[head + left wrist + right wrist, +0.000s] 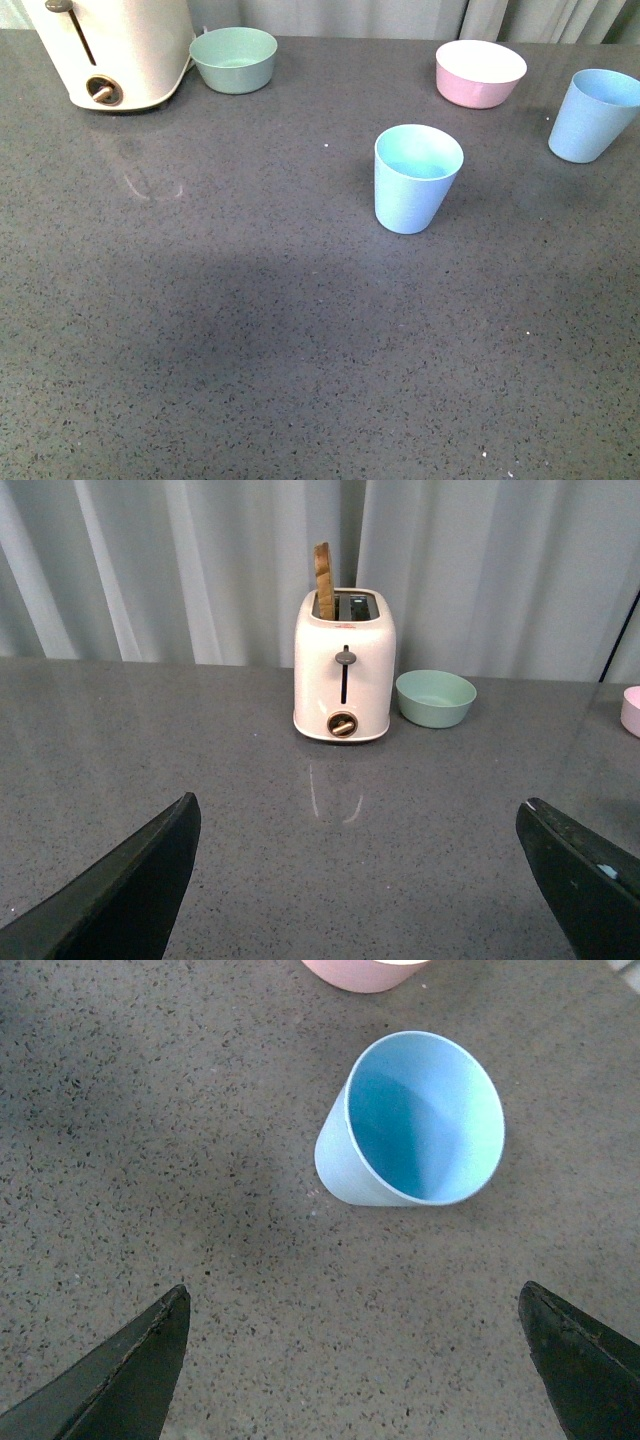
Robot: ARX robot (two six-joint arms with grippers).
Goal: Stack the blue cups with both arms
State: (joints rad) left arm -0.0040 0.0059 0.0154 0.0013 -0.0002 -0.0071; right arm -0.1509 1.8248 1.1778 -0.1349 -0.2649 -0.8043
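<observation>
Neither arm shows in the front view. There the toaster (115, 50) is cut off at the far left corner, and the far cup (592, 118) is clipped by the right edge. Each wrist view gives only two dark fingertips (130, 890) of its end effector, low in the corners. The left end effector (358, 805) is spread wide with nothing between its tips. The right end effector (352, 1290) is spread just as wide and also empty, with a cup (345, 1165) on the table (200, 350) beyond its tips. Of the two, it is the far cup. The pink bowl (480, 73) is cropped in both wrist views.

Counted: two blue cups, two bowls (one green, one pink), one toaster. The near cup (416, 182) stands upright a little right of mid-table. The far cup stands well apart from it, further right, near the pink bowl. The green bowl (233, 60) sits just beside the toaster. One brown slice (323, 580) sticks up from a toaster slot – seen only in the left wrist view.
</observation>
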